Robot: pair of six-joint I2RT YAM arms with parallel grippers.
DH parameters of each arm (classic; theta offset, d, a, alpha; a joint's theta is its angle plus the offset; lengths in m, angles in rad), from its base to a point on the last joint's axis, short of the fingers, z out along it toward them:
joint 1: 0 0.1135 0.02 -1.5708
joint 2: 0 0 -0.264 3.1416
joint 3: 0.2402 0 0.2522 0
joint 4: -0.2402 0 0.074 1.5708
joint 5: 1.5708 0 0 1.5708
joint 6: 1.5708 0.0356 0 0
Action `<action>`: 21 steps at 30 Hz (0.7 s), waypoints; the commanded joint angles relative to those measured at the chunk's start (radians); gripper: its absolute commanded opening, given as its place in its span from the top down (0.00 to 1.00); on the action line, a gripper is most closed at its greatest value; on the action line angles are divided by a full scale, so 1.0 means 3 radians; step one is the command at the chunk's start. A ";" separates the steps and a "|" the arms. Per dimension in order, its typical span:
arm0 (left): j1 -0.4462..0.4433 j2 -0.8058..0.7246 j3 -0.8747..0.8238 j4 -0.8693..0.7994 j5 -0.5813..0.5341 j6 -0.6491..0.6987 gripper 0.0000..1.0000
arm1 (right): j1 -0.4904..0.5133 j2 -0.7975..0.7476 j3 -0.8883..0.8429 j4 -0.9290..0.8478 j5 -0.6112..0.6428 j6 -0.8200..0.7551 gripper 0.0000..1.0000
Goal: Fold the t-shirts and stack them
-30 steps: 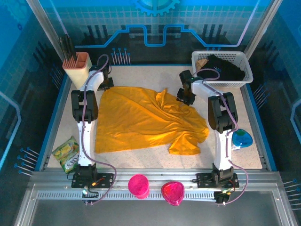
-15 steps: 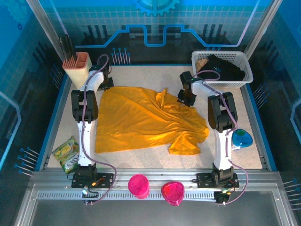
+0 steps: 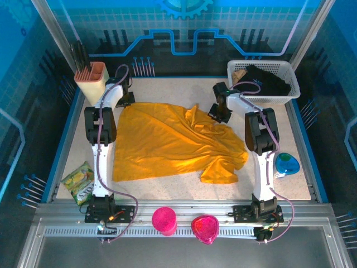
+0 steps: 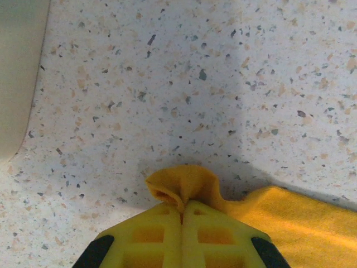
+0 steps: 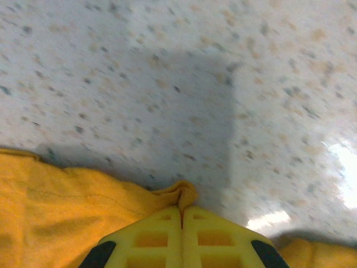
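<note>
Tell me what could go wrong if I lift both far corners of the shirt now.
1. Both grips are thin. The left gripper and the right gripper are each shut on only a small tuck of the t-shirt edge, so a corner may slip out on lifting.
2. The shirt's near-right part lies bunched and wrinkled, so a fold made now would likely come out uneven.

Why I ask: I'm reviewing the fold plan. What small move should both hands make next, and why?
Probably raise both hands slightly, together, grips closed. The left hand and right hand each pinch a tuck of the t-shirt at its far edge, low over the table. The shirt lies spread but wrinkled, so lifting that edge first should let it fold toward the near hem without dragging.
</note>
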 commanded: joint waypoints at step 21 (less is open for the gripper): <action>-0.0082 -0.2088 -0.0131 -0.0360 0.0685 -0.0285 1.00 | 0.0239 -0.2579 -0.0333 0.0452 0.0655 -0.1852 1.00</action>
